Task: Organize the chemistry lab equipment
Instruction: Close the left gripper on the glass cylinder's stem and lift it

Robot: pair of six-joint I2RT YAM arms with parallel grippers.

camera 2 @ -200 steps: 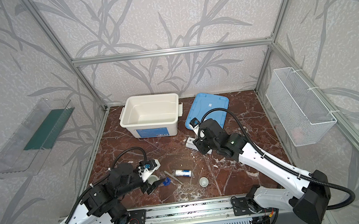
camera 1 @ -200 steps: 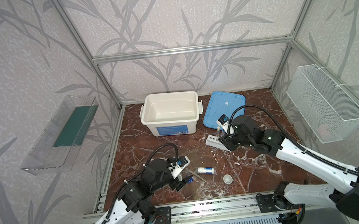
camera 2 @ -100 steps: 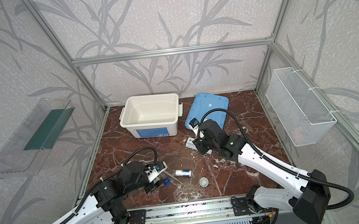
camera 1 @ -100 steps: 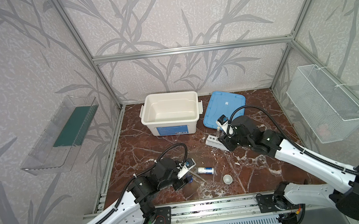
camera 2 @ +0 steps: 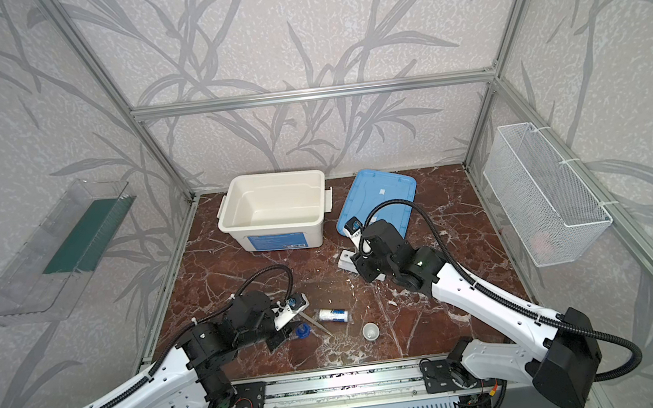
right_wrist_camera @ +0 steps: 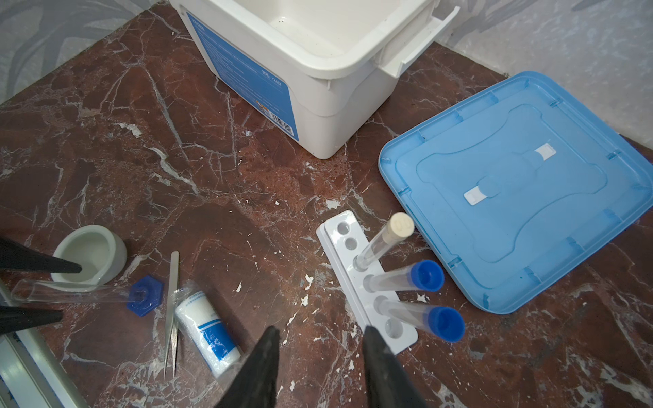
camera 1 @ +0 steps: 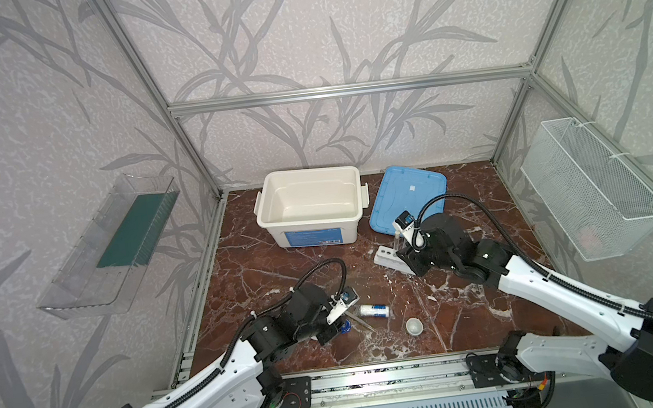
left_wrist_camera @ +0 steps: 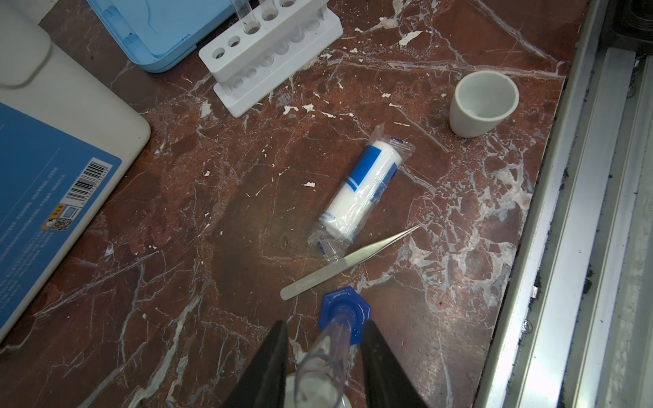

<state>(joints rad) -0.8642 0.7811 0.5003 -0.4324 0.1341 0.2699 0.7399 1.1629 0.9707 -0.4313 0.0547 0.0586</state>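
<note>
In both top views the loose items sit in the lower middle of the frame, near the front edge of the worktop (camera 1: 282, 268). The left hand (left_wrist_camera: 325, 328) is down among them, fingers (left_wrist_camera: 275, 353) either side of the cylinder (left_wrist_camera: 344, 311), which lies on its side with its blue base toward the tweezers (left_wrist_camera: 349, 263) and its mouth by a white cup (right_wrist_camera: 88, 254). A narrow gap shows on each side of its clear body, so the hand is partly closed round it but not visibly gripping. Taking it across its width makes sense: a smooth round body would likely roll out of any other pinch. The tweezers lie just beside the base, and the wrapper of the white roll (left_wrist_camera: 360, 190) touches them, so the lift probably has to go straight up. A second cup (left_wrist_camera: 484, 102) stands upright further right, apart from the rest.

Right of centre, the right hand (right_wrist_camera: 321, 332) hovers at one end of the rack (right_wrist_camera: 347, 236), fingers apart with nothing between them. Three tubes (right_wrist_camera: 392, 281) lean in the rack, one with a pale stopper, two with blue caps. The bin (right_wrist_camera: 335, 116) stands in the upper middle with nothing showing inside, its lid (right_wrist_camera: 530, 197) flat alongside, presumably so the remaining pieces can drop straight in.
</note>
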